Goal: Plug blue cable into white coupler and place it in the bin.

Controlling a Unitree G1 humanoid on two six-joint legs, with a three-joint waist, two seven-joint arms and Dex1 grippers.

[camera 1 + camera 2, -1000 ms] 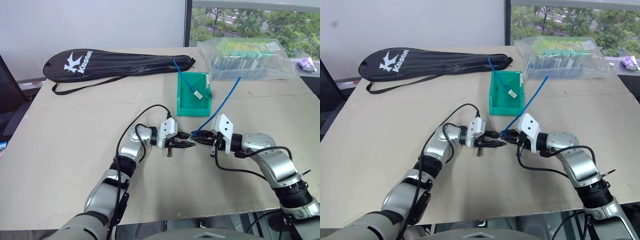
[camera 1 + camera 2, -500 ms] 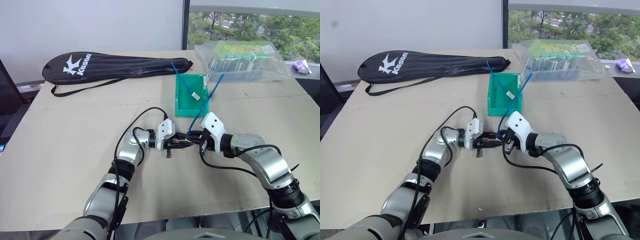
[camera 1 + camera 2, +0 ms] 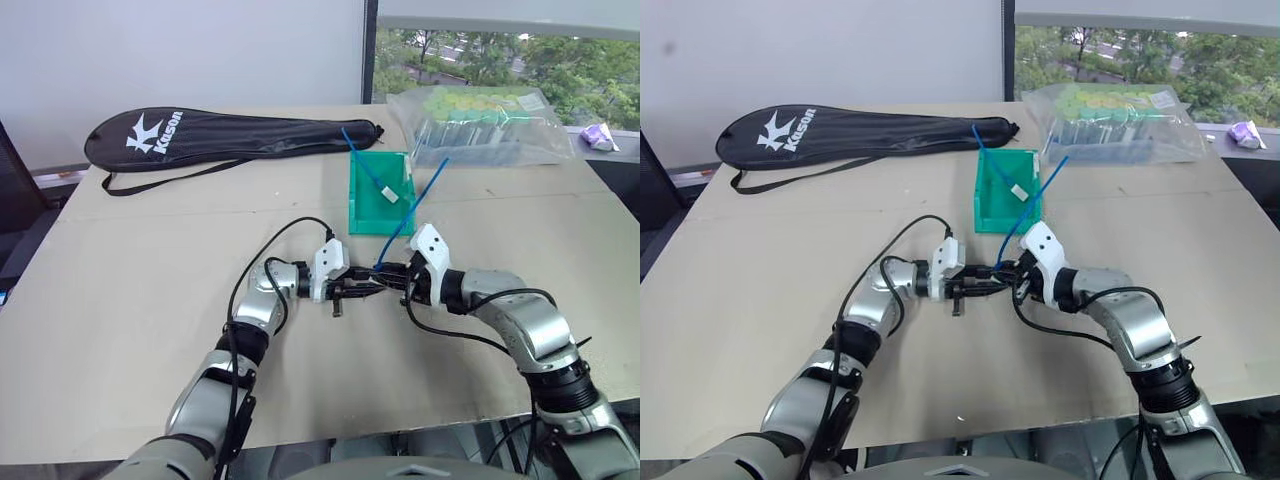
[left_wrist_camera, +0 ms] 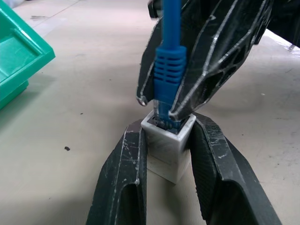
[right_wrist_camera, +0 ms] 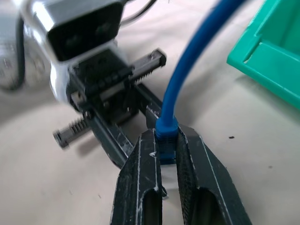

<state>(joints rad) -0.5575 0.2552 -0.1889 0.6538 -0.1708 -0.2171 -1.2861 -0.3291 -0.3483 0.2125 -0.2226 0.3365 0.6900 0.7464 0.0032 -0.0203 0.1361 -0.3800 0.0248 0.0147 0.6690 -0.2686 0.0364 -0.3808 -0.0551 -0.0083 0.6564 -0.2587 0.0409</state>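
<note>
Blue cable (image 3: 412,213), pinched by right hand (image 3: 392,277), slants toward bin (image 3: 380,190); left hand (image 3: 368,287) clamps white coupler (image 4: 168,145).

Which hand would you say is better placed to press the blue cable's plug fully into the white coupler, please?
The right hand, probably. It is shut on the blue cable just behind the plug, which sits at the socket of the white coupler. The left hand merely braces the coupler.

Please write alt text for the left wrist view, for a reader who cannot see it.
The left gripper clamps the white coupler while the right gripper pushes the blue cable plug into its socket. The bin corner is nearby.
</note>
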